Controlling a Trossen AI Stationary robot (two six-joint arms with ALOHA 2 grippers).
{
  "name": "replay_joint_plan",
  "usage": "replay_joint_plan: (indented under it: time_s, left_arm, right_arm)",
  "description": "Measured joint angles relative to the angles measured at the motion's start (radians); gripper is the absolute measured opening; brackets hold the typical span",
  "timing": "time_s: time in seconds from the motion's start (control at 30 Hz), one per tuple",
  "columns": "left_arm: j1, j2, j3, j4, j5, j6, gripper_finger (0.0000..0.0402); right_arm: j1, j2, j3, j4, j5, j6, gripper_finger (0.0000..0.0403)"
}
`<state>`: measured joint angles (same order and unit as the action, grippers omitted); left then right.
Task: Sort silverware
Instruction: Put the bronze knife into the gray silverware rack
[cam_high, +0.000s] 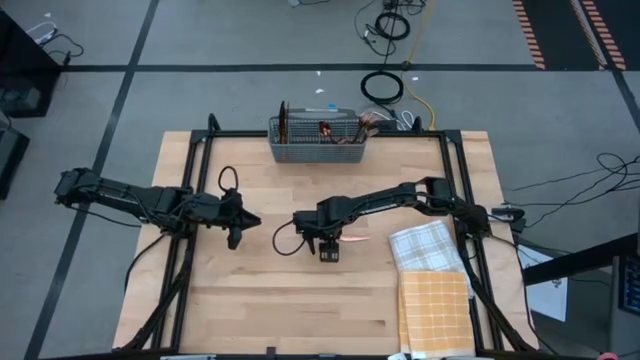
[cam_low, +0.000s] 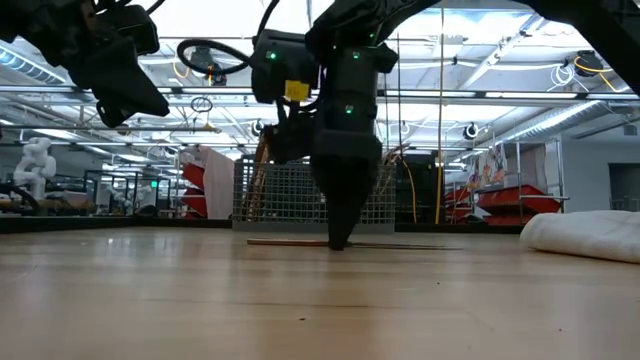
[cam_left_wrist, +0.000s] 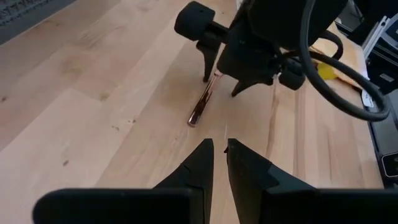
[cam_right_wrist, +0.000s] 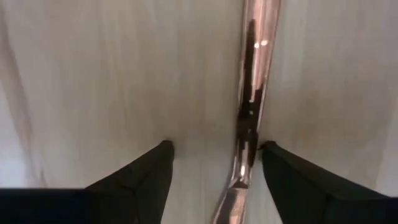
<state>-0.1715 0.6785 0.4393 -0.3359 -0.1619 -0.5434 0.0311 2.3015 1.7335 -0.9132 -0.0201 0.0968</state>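
Note:
One copper silverware piece (cam_high: 352, 238) lies flat on the table's middle; it shows as a long shiny handle (cam_right_wrist: 252, 93) in the right wrist view. My right gripper (cam_right_wrist: 216, 152) points down over it, open, with a finger on each side of the handle and its tips at the tabletop (cam_low: 338, 240). My left gripper (cam_left_wrist: 218, 144) hovers above the table to the left (cam_high: 243, 222), shut but for a narrow slit, holding nothing. More copper pieces (cam_high: 325, 130) stand in the grey mesh caddy (cam_high: 318, 148). My right gripper comes at the piece from above, with its fingers across the handle. One finger (cam_right_wrist: 273, 165) stands right against the handle's side (cam_right_wrist: 247, 149) and the other finger is well apart. Whether that finger touches the handle I cannot tell. The piece lies flat on the table.
The mesh caddy (cam_low: 310, 205) stands at the table's far edge, behind the right gripper. A white checked cloth (cam_high: 425, 245) and an orange checked cloth (cam_high: 433, 310) lie near the right edge. Bare wood stretches across the near side between the arms.

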Motion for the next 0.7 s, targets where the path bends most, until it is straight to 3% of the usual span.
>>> replay_joint_plan:
  time_s: [0.13,0.33,0.7]
  left_arm:
    - [0.000,0.000,0.000,-0.008,-0.003,0.000,0.0052]
    - [0.000,0.000,0.000,-0.020,-0.003,0.007,0.0052]
    - [-0.001,0.000,0.000,-0.021,-0.002,0.002,0.0052]
  right_arm:
    - [-0.004,0.034,0.006,0.003,0.018,0.072,0.0177]
    - [-0.005,0.046,0.007,0.002,0.022,0.133,0.0021]
    - [0.024,0.033,0.072,-0.071,0.069,0.157,0.0002]
